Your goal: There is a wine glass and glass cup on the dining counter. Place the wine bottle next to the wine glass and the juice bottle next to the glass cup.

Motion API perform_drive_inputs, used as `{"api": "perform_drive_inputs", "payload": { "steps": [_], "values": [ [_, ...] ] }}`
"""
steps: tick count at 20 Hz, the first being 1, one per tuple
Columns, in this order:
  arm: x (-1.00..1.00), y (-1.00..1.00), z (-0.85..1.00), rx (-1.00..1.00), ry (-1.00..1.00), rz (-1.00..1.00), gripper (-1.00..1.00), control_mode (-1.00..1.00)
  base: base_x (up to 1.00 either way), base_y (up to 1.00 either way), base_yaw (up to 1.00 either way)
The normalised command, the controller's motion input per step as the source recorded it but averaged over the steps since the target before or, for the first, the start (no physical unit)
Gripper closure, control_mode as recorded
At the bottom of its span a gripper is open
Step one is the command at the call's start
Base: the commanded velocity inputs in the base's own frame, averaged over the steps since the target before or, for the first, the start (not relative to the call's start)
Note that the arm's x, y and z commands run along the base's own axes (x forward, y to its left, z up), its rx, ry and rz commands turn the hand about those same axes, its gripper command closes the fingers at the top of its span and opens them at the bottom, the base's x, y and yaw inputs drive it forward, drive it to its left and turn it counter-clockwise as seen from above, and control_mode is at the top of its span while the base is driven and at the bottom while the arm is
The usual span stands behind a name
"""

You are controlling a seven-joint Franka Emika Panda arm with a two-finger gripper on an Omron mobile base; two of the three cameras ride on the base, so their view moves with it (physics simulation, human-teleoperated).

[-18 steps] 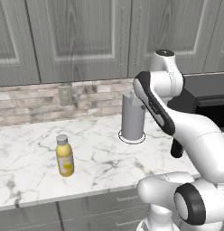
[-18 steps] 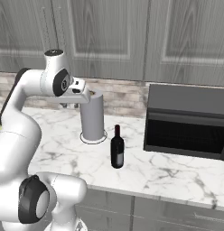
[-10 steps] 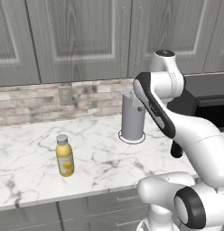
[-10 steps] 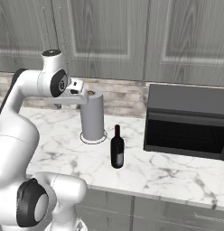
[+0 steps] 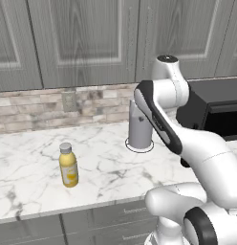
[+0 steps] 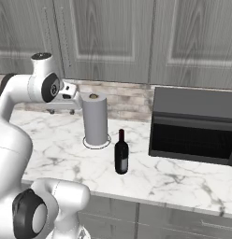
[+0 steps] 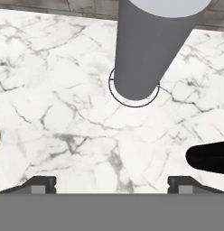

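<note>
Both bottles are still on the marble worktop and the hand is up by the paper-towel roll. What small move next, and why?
Probably move the gripper left toward the juice bottle, the farther one: in the hand view the wine bottle lies at the right edge, close by, while the juice bottle barely shows at the left edge. The jaws stand wide apart and hold nothing. Stay clear of the paper-towel roll, which stands just ahead.

Rendered pics, evenly bright, flat diffuse light w/ no clear source. Shadows v. soft; thin dark ring round the paper-towel roll (image 6: pixel 95 119) base is the holder, not a shadow. No glare on the marble worktop (image 5: pixel 106 162). No motion blur; textures a bit soft/low-res, esp. hand view. No edge distortion.
</note>
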Motion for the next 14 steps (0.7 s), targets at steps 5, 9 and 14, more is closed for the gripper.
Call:
{"api": "perform_drive_inputs", "payload": {
  "steps": [5, 9, 14],
  "values": [
    [-0.05, 0.41, 0.00, -0.02, 0.00, 0.01, -1.00, -1.00, 0.00, 0.00, 0.00],
    [-0.05, 0.49, -0.01, 0.00, 0.00, 0.00, -1.00, -1.00, 0.00, 0.00, 0.00],
    [-0.01, 0.48, -0.02, 0.00, 0.01, 0.01, -1.00, -1.00, 0.00, 0.00, 0.00]
  ]
}}
